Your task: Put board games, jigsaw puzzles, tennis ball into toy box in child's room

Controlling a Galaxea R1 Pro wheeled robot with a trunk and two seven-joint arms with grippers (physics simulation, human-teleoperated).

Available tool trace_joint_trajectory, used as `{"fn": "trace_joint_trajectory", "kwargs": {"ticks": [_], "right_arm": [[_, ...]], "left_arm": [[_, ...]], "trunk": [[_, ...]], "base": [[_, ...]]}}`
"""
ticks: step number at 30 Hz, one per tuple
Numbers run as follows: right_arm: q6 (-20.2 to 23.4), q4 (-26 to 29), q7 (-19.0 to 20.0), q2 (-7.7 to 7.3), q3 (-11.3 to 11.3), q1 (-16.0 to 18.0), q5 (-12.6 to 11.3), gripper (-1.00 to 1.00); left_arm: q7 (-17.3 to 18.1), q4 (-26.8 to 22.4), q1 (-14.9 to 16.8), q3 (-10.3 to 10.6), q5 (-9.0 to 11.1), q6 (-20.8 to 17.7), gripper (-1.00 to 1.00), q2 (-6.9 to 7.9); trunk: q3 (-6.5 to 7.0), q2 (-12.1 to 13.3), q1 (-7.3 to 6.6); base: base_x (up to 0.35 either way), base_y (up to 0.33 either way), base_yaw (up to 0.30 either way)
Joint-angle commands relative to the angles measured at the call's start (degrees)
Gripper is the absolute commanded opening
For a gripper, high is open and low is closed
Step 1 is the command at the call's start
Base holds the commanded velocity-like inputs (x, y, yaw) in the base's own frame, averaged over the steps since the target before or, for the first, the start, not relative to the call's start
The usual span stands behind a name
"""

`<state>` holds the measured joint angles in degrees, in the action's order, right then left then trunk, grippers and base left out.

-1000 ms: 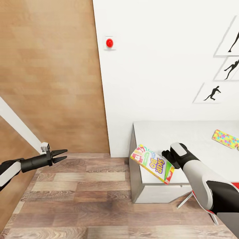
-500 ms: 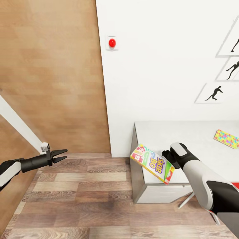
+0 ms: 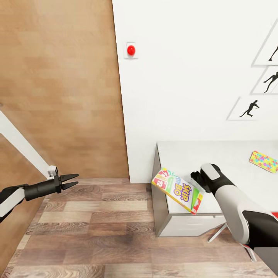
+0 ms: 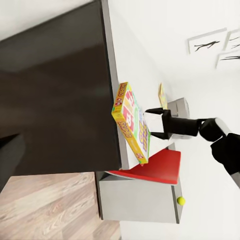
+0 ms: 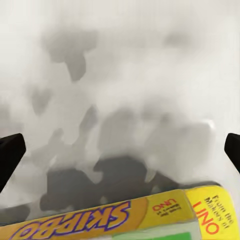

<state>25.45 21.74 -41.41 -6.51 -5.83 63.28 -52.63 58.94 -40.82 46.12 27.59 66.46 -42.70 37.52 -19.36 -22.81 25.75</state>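
The Skip-Bo board game [image 3: 177, 190] is sitting tilted at the near corner of the table [image 3: 231, 154], one end hanging out past the edge over the wood floor, exactly where it was half a second ago. The right claw [image 4: 151, 122] is drawing back from it slightly, its fingers spread wide and closing on nothing, the box lying just ahead of the fingertips. Whether they are still brushing the cardboard cannot be told. Off to the left, the left claw [image 3: 73, 180] is hovering over the floor, well apart from the table, its fingers a little parted and empty. Farther along the tabletop a jigsaw puzzle [image 3: 263, 161] is lying flat, and the tennis ball [image 4: 180, 200] is showing beyond a red seat [image 4: 155, 167]. Behind, a red button [image 3: 131, 50] and athlete silhouettes [image 3: 251, 108] are hanging on the white wall. With the claw backing off, the game appears released short of any toy box and is probably waiting for a fresh grasp.
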Motion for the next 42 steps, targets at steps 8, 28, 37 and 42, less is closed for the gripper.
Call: {"fn": "trace_joint_trajectory", "kwargs": {"ticks": [8, 28, 37, 42], "right_arm": [[2.37, 12.03, -0.89, -0.13, -0.12, -4.11, -0.11, 1.0], [20.43, 63.01, -0.4, -0.15, -1.88, -26.67, -2.25, 1.0], [22.31, 68.98, 3.64, -0.25, -5.78, -35.33, -11.03, 1.0], [22.45, 69.42, 15.98, -1.33, -9.22, -39.11, -13.14, 1.0]], "left_arm": [[0.03, 0.03, 0.11, 0.34, 0.51, -0.34, 1.0, -0.04], [0.03, 0.03, 0.11, 0.36, 0.43, -0.29, 1.0, -0.16], [0.03, 0.03, 0.11, 0.41, 0.43, -0.28, 1.0, -0.32], [-0.03, 0.03, 0.11, 0.4, 0.38, -0.28, 1.0, -0.33]], "trunk": [[0.07, -0.11, 0.04], [0.3, -0.11, 0.04], [0.3, -0.11, 0.04], [0.3, -0.11, 0.04]], "base": [[0.0, 0.0, 0.0], [0.0, 0.0, 0.0], [0.0, 0.0, 0.0], [0.0, 0.0, 0.0]]}}
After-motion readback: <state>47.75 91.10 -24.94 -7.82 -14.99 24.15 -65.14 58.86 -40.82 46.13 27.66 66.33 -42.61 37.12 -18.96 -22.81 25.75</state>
